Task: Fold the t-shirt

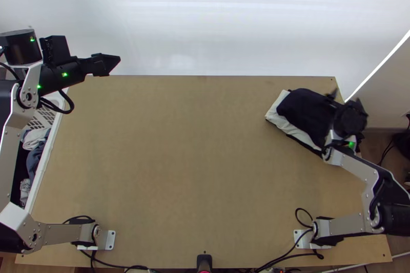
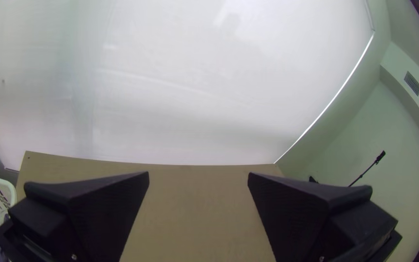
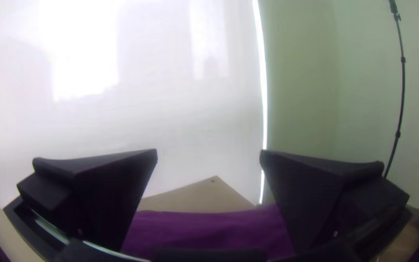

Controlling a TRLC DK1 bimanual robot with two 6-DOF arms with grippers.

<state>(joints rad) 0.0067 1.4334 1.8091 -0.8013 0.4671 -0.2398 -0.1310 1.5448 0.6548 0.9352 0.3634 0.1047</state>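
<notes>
While the left gripper [image 1: 111, 62] is hovering near the table's [image 1: 179, 170] far left corner with its fingers spread, the right gripper [image 1: 346, 101] is hanging wide apart by the dark shirt [image 1: 306, 109]. Its arm [image 1: 353, 163] is partly covering that shirt, which is lying compactly on pale cloth [image 1: 277, 114] toward the far right corner. Beside the left edge, a white basket [image 1: 43, 168] is holding rumpled clothes [image 1: 35, 145].

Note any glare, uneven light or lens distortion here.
Right wrist view: glare washes out part of the white screen. Left wrist view: the table bows at its far edge; right-hand corners darken. Top view: the dark cloth shows few folds; a bright line borders the screen's right edge.
</notes>
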